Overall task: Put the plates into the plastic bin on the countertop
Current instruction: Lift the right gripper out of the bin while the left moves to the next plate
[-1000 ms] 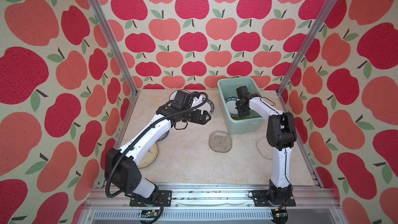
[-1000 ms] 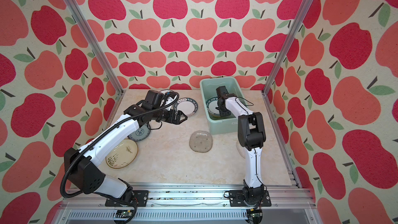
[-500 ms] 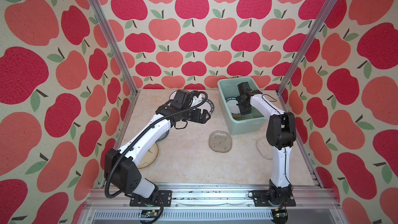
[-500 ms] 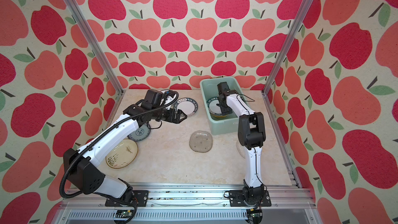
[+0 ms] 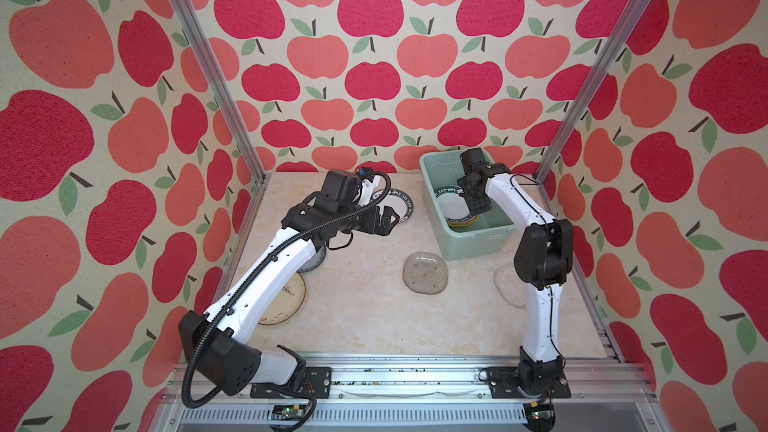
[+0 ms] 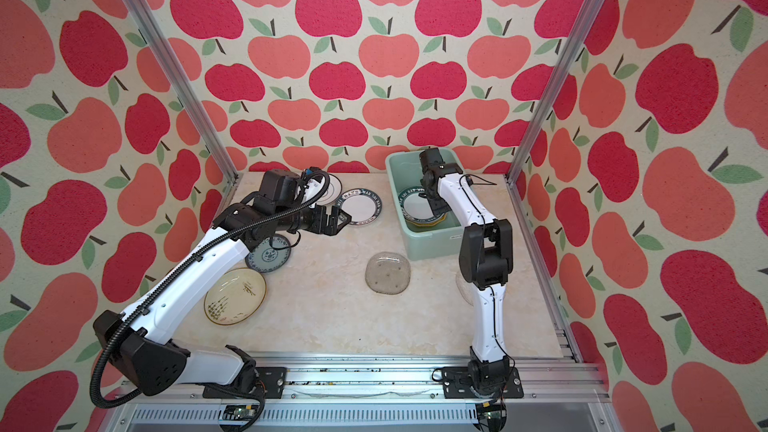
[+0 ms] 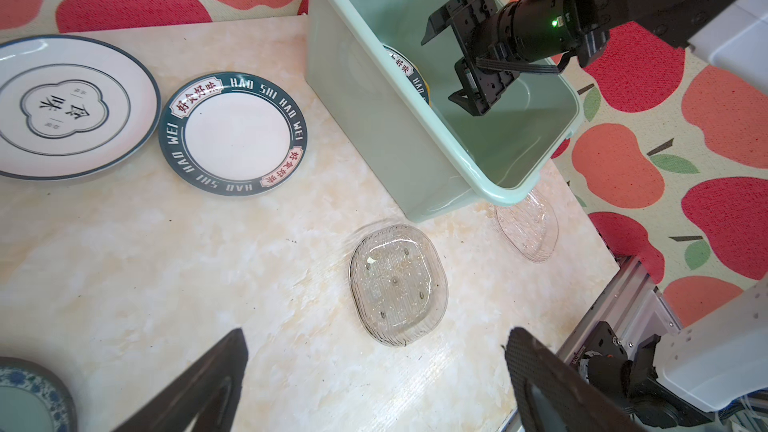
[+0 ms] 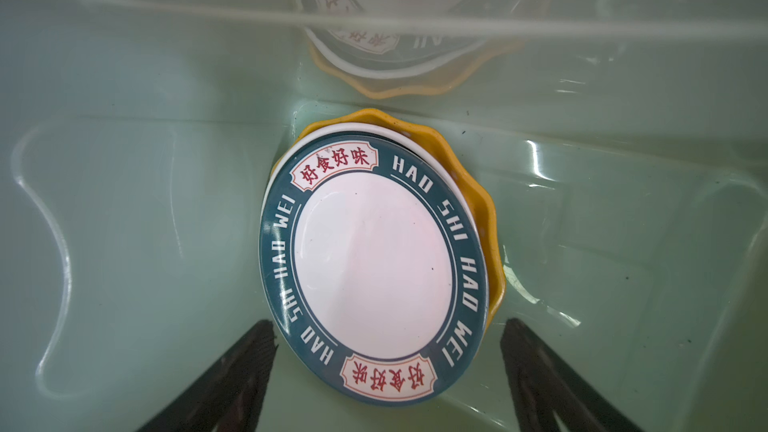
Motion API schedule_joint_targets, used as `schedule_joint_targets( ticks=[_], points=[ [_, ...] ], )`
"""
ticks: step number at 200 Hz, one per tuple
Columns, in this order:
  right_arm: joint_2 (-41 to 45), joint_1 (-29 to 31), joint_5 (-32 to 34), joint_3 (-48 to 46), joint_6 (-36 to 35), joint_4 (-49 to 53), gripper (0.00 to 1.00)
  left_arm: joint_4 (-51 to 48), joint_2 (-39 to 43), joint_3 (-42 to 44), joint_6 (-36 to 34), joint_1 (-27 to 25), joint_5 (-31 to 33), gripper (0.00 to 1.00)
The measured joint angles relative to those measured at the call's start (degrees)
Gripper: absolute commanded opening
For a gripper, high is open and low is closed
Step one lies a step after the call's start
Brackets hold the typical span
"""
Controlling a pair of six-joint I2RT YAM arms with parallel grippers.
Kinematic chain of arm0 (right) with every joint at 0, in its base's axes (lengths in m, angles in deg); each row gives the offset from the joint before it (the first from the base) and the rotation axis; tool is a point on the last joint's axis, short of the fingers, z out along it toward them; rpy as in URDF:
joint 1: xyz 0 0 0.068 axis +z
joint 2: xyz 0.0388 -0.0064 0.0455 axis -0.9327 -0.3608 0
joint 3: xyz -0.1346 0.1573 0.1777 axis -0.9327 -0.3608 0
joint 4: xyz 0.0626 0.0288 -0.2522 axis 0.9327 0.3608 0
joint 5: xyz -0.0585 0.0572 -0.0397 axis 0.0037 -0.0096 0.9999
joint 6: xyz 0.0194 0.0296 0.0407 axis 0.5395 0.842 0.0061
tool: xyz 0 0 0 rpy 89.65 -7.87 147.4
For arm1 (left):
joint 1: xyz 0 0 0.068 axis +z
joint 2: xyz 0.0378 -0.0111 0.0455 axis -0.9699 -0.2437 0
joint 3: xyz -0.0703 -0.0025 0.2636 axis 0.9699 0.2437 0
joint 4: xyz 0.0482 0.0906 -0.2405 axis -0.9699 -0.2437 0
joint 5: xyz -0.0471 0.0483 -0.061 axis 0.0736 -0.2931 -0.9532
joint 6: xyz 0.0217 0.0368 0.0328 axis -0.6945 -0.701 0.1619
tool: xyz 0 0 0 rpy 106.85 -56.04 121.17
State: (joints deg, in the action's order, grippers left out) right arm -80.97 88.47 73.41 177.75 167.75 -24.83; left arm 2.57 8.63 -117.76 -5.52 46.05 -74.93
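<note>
The mint-green plastic bin (image 5: 469, 245) (image 6: 432, 245) stands at the back right of the countertop (image 5: 365, 309). Inside it a dark-rimmed lettered plate (image 8: 374, 263) (image 5: 451, 205) lies on a yellow scalloped plate (image 8: 486, 218). My right gripper (image 8: 388, 322) (image 5: 478, 205) hangs open just over them, its fingers apart from the plate. My left gripper (image 7: 376, 332) (image 6: 338, 220) is open and empty above the countertop, near another lettered plate (image 7: 232, 135) (image 6: 360, 206). A clear glass plate (image 7: 397, 284) (image 5: 424, 273) lies mid-table.
A white blue-ringed plate (image 7: 70, 105) lies at the back beside the lettered one. A blue-patterned plate (image 6: 268, 254) and a cream plate (image 6: 235, 296) sit under my left arm. A second glass plate (image 7: 528, 226) (image 5: 509, 286) lies by the bin's front corner, behind my right arm.
My right gripper's jaws have spread apart inside the bin, letting go of the lettered plate, which now rests on the yellow one. The left arm has drawn back and up a little.
</note>
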Motion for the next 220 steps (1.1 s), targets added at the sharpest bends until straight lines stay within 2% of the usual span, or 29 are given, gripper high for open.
schedule_joint_targets(
  ticks=[25, 49, 79, 124, 150, 182, 220],
  points=[
    [3.2, 1.5, 1.2, -0.4, -1.7, 1.6, 0.87, -1.6, 4.7, -0.1, -1.8, 0.4, 0.6, 0.99],
    [10.2, 3.2, 2.3, -3.7, -4.6, 1.8, 0.85, -2.3, 10.3, -0.1, -2.9, 1.7, 0.9, 0.96],
    [20.4, 5.0, 2.8, -9.2, -11.2, 0.2, 0.83, -2.0, 17.6, 1.4, 0.9, 6.1, 0.4, 0.94],
    [35.3, 7.0, -0.9, -22.7, -27.0, -9.8, 0.77, 0.0, 24.5, 9.0, 13.7, 13.7, -3.3, 0.94],
    [40.5, 9.9, -3.1, -26.0, -36.9, -14.2, 0.76, 1.1, 25.6, 13.0, 20.8, 16.8, -6.7, 0.94],
    [43.7, 15.9, -6.0, -26.4, -49.4, -19.1, 0.76, 2.4, 25.6, 17.4, 28.1, 19.6, -10.6, 0.93],
    [43.2, 24.1, -7.8, -26.1, -66.2, -22.3, 0.76, 5.4, 24.9, 23.1, 36.0, 21.6, -13.9, 0.92]
  ],
)
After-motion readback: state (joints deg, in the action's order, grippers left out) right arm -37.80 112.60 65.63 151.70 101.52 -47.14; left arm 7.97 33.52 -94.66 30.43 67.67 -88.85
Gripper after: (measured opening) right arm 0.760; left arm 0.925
